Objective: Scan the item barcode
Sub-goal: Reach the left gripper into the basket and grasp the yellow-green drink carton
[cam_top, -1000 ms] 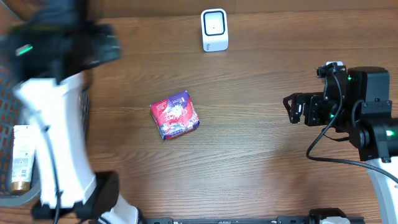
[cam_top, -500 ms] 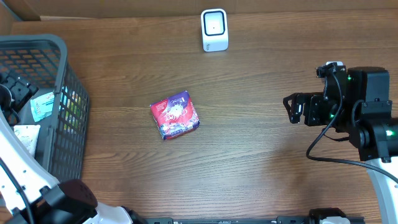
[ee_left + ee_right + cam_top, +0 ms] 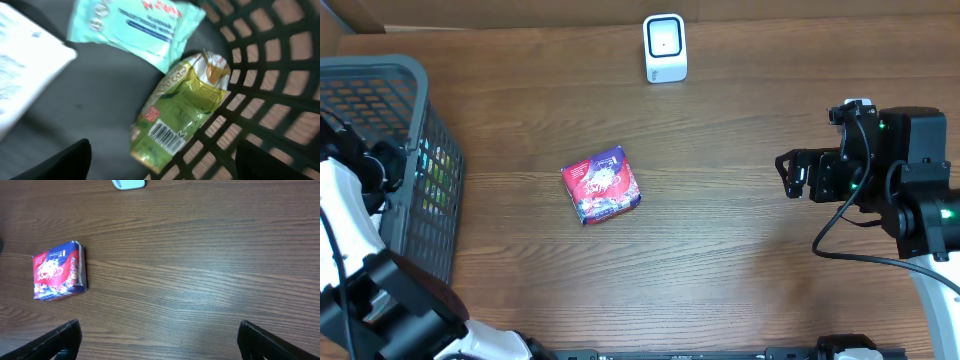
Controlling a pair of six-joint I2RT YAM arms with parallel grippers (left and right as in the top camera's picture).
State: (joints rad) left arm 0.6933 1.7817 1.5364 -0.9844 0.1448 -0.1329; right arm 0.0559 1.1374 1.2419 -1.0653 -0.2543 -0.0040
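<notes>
- Wooden table (image 3: 720, 260): the red packet (image 3: 601, 185) lay well apart from the right gripper's (image 3: 786, 175) spread fingers.
- Basket (image 3: 380, 68): the green pouch (image 3: 180, 110) lay just beyond the left gripper's (image 3: 160, 162) parted, seemingly empty fingers.

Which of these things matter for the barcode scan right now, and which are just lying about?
Job: scanner; green packet, barcode up, below the left gripper; basket holding it.
Lying about, probably: red packet on the table; teal pack; white item.
</notes>
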